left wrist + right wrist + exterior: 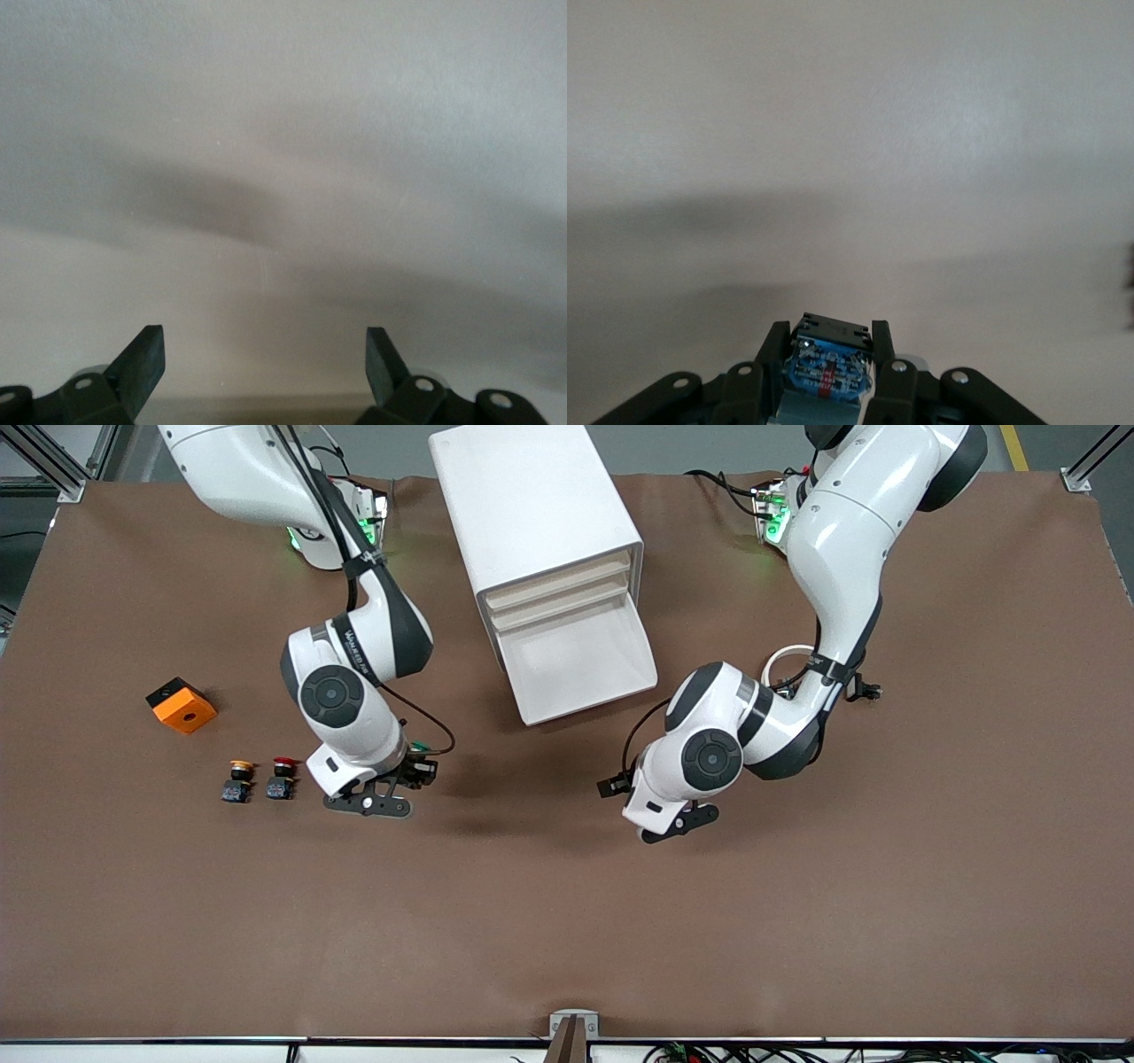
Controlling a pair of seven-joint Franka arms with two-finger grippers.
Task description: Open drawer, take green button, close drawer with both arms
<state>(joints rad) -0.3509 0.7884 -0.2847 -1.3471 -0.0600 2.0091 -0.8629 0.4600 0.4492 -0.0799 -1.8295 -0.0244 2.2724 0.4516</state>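
Nearest the front camera, my left hand hangs low over bare counter, fingers spread wide with nothing between them; that arm waits. My right hand hovers over the counter beside the red-capped button and the yellow-capped button, its fingers pressed on the button, gripping the black-and-blue body. I judge it light, rigid and smooth-sided plastic: the flat sides of the body are the place to pinch it, since the round cap would likely slip. An orange block sits a little farther off, toward the right arm's end. Farther again, the drawer stands pulled out of the cabinet, and its tray looks bare. I judge closing it is not all that remains.
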